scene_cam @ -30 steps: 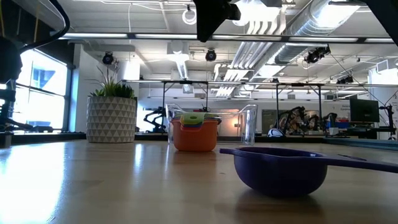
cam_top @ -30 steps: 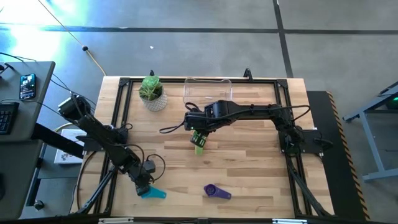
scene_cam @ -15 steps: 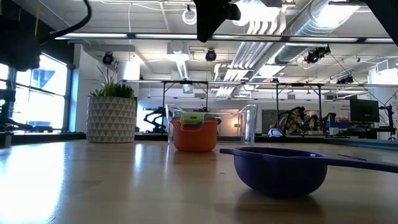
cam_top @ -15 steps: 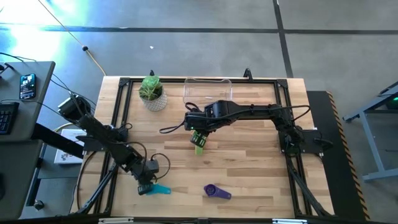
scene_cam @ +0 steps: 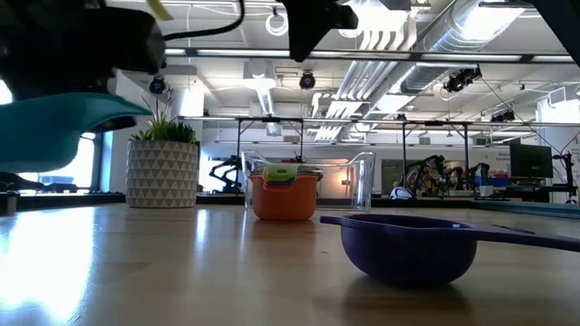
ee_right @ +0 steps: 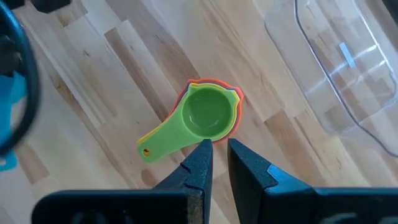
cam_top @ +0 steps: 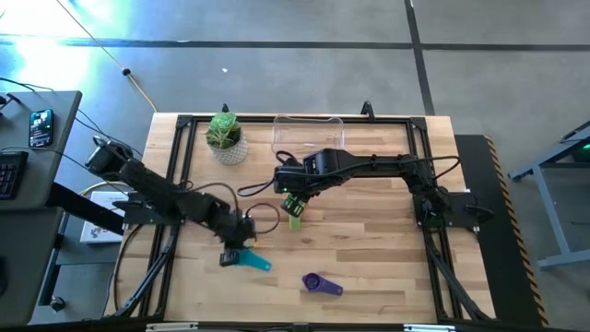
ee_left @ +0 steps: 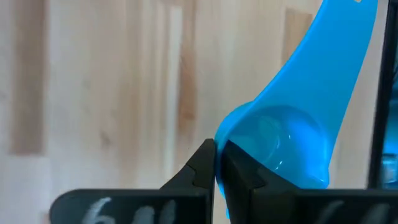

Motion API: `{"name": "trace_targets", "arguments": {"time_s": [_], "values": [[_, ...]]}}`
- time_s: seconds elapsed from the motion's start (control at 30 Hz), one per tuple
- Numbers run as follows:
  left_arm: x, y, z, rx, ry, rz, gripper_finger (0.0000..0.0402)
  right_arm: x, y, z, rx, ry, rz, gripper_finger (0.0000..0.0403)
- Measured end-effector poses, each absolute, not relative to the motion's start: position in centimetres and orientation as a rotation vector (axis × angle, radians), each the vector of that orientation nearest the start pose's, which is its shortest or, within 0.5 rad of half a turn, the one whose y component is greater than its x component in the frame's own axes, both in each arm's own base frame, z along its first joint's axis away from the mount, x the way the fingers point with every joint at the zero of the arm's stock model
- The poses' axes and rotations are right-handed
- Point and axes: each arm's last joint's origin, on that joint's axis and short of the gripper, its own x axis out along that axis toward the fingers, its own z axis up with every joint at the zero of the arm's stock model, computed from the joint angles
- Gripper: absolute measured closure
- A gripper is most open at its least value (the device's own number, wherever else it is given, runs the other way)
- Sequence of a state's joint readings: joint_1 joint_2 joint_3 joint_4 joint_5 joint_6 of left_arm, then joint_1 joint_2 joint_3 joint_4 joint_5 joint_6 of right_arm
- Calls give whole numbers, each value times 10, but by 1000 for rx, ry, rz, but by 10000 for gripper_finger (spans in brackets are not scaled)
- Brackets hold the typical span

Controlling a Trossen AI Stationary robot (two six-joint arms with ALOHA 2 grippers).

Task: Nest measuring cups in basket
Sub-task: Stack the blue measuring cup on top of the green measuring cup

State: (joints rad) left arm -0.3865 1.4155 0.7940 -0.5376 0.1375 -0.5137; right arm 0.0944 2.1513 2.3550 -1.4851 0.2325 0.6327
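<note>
My left gripper (cam_top: pixel 230 258) is shut on the teal measuring cup (cam_top: pixel 253 263), which shows in the air in the low view (scene_cam: pixel 54 127). My right gripper (ee_right: pixel 219 155) hovers above a nested stack of cups with the green cup (ee_right: pixel 208 115) on top, its fingers a narrow gap apart. The stack (cam_top: pixel 295 210) stands by its bottom on the table (scene_cam: pixel 284 193). The purple cup (cam_top: pixel 321 284) rests on its bowl near the table's near edge (scene_cam: pixel 408 244). The clear basket (cam_top: pixel 309 134) sits at the far edge. My left gripper pinches the teal cup's bowl rim (ee_left: pixel 229 138) between its two fingers, at the end away from the handle (ee_left: pixel 348 37). It comes from above, pointing down. The cup is lifted clear of the table, about level, handle pointing toward the table's right.
A white pot with a green plant (cam_top: pixel 226 138) stands at the far left, beside the basket (ee_right: pixel 348 68). Black rails (cam_top: pixel 175 166) run along the table's sides. Bare wood lies between the stack and the purple cup.
My left gripper has moved from the near left corner toward the table's right and far side, toward the stack, carrying the teal cup. The cup has come into the low view, lifted clear of the table.
</note>
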Motion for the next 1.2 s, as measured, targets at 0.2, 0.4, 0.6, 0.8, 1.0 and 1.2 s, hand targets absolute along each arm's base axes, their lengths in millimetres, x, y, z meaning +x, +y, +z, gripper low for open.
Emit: {"name": "trace_targets", "arguments": {"time_s": [0.2,0.4,0.6,0.8,1.0,1.2], "values": [[242,-73,190,-142,1230,-209,395,416,33,340,425,1171,-587,363],[247,-51,192,84,1207,-287,394,412,32,339,508,1173,-672,363],[250,-38,192,374,1165,-352,394,412,32,339,583,1145,-730,363],[252,-36,193,529,1127,-411,394,413,31,339,633,1089,-814,363],[253,-36,194,557,1107,-425,394,413,31,339,697,1062,-858,363],[251,-36,191,538,1127,-417,394,413,31,339,741,1041,-887,363]]}}
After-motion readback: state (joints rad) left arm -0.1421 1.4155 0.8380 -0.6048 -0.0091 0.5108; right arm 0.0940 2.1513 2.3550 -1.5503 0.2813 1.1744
